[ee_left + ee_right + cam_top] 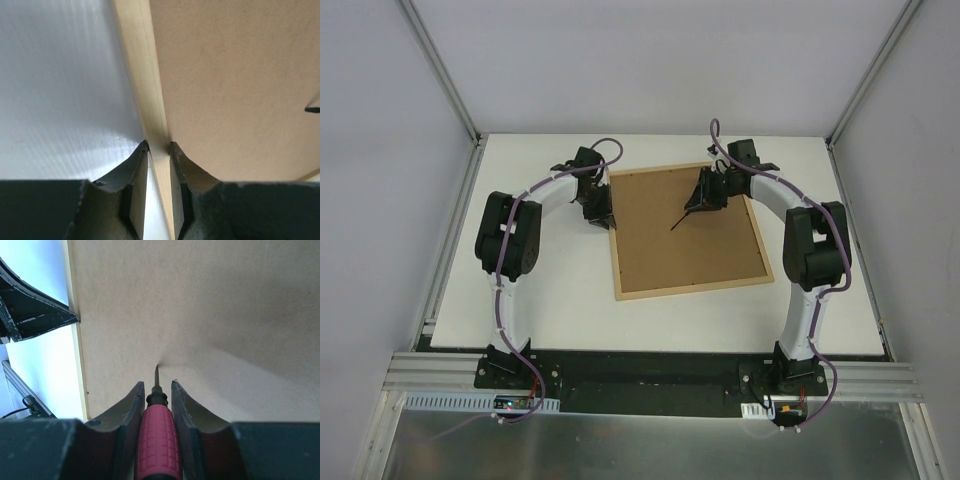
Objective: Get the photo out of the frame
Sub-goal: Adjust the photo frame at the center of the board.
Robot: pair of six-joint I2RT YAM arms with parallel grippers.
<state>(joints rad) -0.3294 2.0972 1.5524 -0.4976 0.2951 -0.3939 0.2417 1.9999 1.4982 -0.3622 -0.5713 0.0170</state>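
Observation:
The frame (692, 288) lies face down on the white table, its brown fibreboard back (710, 250) facing up. The photo is hidden under that back. My left gripper (603, 215) sits at the frame's left edge, and in the left wrist view it (158, 145) is closed across the light wood rail (145, 75). My right gripper (698, 205) is over the upper middle of the back, shut on a red-handled pointed tool (157, 440). The tool's thin tip (156, 372) touches the brown back (200, 300).
The left gripper's finger (30, 315) shows at the frame's edge in the right wrist view. White enclosure walls stand on three sides of the table (550, 300). A dark rail (650, 365) with both arm bases runs along the near edge.

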